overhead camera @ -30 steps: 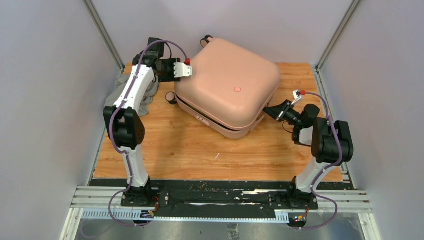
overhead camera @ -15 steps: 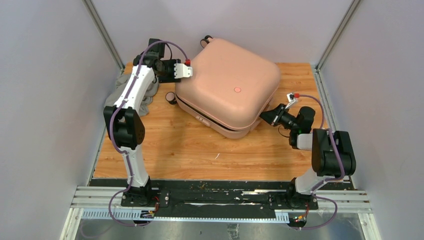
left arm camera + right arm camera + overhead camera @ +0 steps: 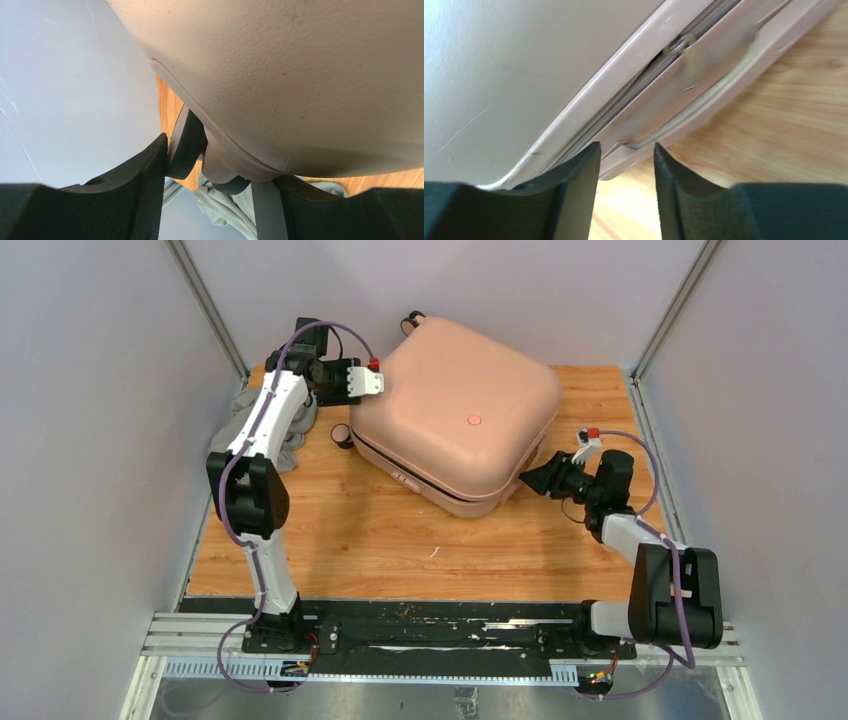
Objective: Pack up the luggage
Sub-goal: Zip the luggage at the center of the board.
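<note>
The luggage (image 3: 455, 405) is a pale pink hard-shell suitcase lying closed and askew on the wooden table, with a small round dot (image 3: 475, 420) on its shell. My left gripper (image 3: 366, 383) is at its far left corner. In the left wrist view (image 3: 223, 160) the jaws stand wide apart around that corner, with a black wheel (image 3: 185, 145) against the left finger. My right gripper (image 3: 530, 480) is at the near right corner. In the right wrist view (image 3: 626, 146) its fingers are slightly apart and empty, just short of the zipper seam (image 3: 639, 80), where a zipper pull (image 3: 679, 45) shows.
A grey cloth (image 3: 290, 435) lies bunched at the table's left edge under the left arm; it also shows in the left wrist view (image 3: 225, 205). Black wheels show at the back (image 3: 413, 318) and left (image 3: 341, 435) of the suitcase. Grey walls enclose the table on three sides.
My right gripper has moved slightly nearer, to the suitcase's near right corner, and that arm's elbow has dropped toward the table's front edge. The left arm and suitcase have not moved.
</note>
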`<state>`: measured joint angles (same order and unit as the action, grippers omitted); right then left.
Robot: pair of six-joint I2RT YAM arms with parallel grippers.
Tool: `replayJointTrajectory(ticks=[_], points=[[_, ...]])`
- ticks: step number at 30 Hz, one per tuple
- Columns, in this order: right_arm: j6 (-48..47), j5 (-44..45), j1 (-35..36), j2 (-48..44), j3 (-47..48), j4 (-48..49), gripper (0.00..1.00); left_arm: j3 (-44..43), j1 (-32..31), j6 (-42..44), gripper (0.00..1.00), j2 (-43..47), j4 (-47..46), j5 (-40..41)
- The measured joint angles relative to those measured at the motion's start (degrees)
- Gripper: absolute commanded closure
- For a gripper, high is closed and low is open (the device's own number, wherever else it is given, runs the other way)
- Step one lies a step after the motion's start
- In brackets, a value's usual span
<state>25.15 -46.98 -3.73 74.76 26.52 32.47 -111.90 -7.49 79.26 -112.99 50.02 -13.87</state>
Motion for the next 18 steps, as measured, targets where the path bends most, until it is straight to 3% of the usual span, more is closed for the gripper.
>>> replayJointTrajectory(ticks=[5, 9, 12, 14, 18], points=[[-1.5, 3.2, -1.3, 1.4, 5.0, -3.2, 0.48, 1.4, 0.6, 0.0, 0.98, 0.0, -0.9, -0.5], [-0.3, 3.8, -0.8, 5.9, 6.6, -0.7, 0.50, 3.6, 0.7, -0.9, 0.45, 0.5, -3.0, -0.1], [0.4, 5.8, 0.4, 7.9, 6.8, -0.8, 0.50, 6.7, 0.7, -4.3, 0.22, 1.9, -6.2, 0.3], [0.6, 7.8, 0.7, 7.2, 6.8, -1.6, 0.50, 7.9, 1.3, -10.1, 0.02, 3.1, -8.0, 1.3], [0.5, 13.4, 1.0, 2.9, 6.7, -6.9, 0.51, 8.4, 3.2, -18.7, 0.00, 6.9, -8.3, 1.3]])
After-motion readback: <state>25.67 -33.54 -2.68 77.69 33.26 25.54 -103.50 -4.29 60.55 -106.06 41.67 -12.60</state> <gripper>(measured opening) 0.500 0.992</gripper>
